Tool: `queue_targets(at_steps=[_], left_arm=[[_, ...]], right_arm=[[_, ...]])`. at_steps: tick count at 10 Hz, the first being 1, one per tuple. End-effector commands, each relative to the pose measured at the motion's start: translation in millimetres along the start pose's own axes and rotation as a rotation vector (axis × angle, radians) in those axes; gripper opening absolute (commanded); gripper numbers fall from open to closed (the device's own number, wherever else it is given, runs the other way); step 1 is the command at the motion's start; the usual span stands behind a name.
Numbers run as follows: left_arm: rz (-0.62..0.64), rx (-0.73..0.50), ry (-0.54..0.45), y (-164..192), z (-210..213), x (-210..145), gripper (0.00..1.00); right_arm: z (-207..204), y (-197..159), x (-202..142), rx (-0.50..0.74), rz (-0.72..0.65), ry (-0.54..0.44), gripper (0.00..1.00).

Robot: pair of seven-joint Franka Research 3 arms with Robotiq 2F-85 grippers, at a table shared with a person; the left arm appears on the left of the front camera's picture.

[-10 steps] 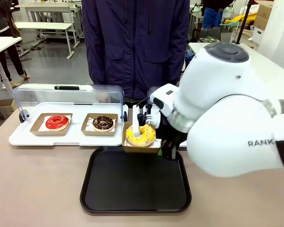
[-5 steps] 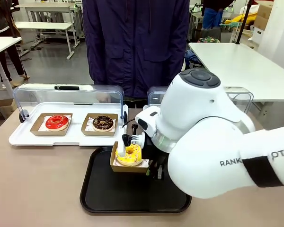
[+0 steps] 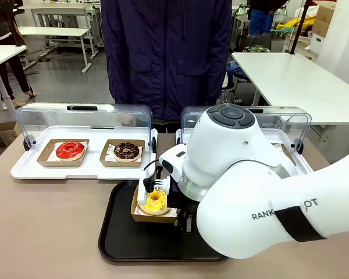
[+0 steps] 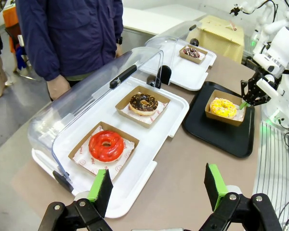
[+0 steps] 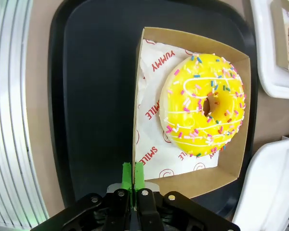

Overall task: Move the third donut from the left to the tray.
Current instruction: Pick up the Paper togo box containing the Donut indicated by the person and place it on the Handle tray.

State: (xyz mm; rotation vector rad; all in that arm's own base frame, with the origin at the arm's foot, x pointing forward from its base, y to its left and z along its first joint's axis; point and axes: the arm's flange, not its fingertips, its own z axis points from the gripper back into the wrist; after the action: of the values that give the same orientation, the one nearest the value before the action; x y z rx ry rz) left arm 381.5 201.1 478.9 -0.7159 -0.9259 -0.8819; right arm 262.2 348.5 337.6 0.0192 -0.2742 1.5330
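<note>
The right hand point(image 5: 133, 179) is clamped on the cardboard holder's point(image 5: 192, 187) thin wall; the light, soft yellow donut point(image 5: 204, 111) sits over the tray's point(image 5: 86, 96) left half.

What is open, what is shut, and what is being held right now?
Right gripper: jaws shut on the wall of the brown cardboard holder.
Left gripper: jaws open, holding nothing.
Yellow-iced ring donut: in its holder, over the flat black plastic tray.
Clear domed lid on the white tray: raised.
</note>
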Motion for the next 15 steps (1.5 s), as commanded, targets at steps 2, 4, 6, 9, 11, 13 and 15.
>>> queue_targets(at_steps=[2, 4, 6, 9, 11, 13, 15], left_arm=[[-0.012, -0.005, -0.01, -1.2, 0.4, 1.7, 1.0], [-0.012, -0.005, -0.01, -1.2, 0.4, 1.7, 1.0], [-0.012, -0.005, -0.01, -1.2, 0.4, 1.7, 1.0], [-0.012, -0.005, -0.01, -1.2, 0.4, 1.7, 1.0], [-0.012, -0.005, -0.01, -1.2, 0.4, 1.7, 1.0], [-0.012, -0.005, -0.01, -1.2, 0.4, 1.7, 1.0], [-0.012, -0.005, -0.01, -1.2, 0.4, 1.7, 1.0]], right_arm=[[-18.7, 37.3, -54.1, -0.044, 0.002, 0.004, 0.02], [-21.9, 38.9, -57.7, -0.044, 0.004, 0.02, 0.02], [-23.5, 37.3, -59.3, -0.031, 0.01, 0.022, 0.02], [-18.9, 32.5, -61.8, -0.039, -0.011, 0.036, 1.0], [-7.8, 27.2, -62.5, -0.026, -0.031, 0.039, 1.0], [10.8, 21.5, -62.9, -0.032, -0.041, 0.047, 0.93], [29.7, 15.1, -63.5, -0.048, -0.05, 0.066, 1.0]])
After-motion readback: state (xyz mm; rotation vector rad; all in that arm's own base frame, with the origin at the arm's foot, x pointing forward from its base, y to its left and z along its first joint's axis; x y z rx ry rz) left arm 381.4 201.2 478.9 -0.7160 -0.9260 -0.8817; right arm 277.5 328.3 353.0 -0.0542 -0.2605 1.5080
